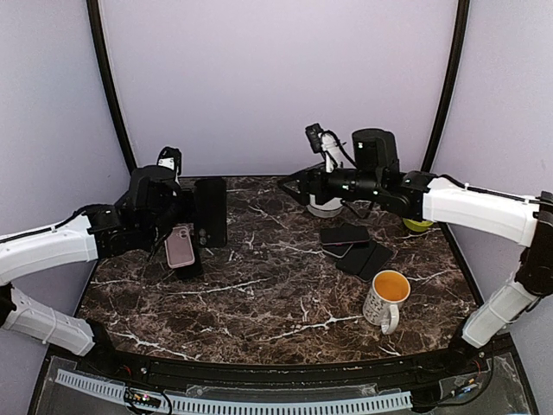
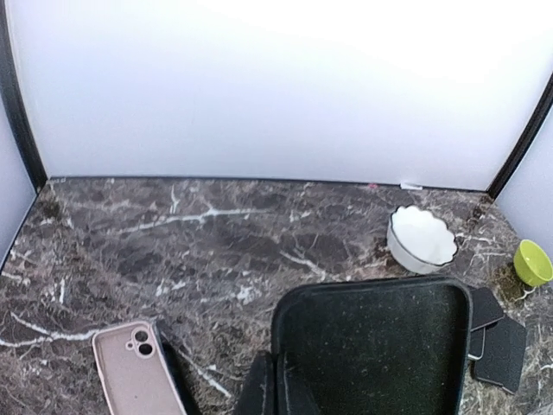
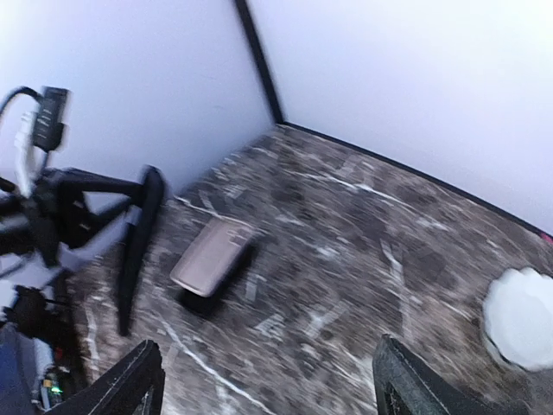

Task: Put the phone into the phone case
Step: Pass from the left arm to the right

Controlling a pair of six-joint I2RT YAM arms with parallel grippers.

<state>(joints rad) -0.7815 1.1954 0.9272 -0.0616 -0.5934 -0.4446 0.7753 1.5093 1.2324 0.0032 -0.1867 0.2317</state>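
One black case clamped in left gripper — right gripper apart, one pink phone

the left gripper clamps a black case upright over the marble table, with a pink phone lying just beside it. the right gripper hangs spread by a white bowl. dark slabs lie stacked near a mug. a green bowl peeks from behind the right arm.

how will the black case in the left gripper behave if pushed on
The black case looks like a thin open shell with a low rim, so probably light and somewhat flexible. The left gripper pinches only one edge, so it may twist under a push.
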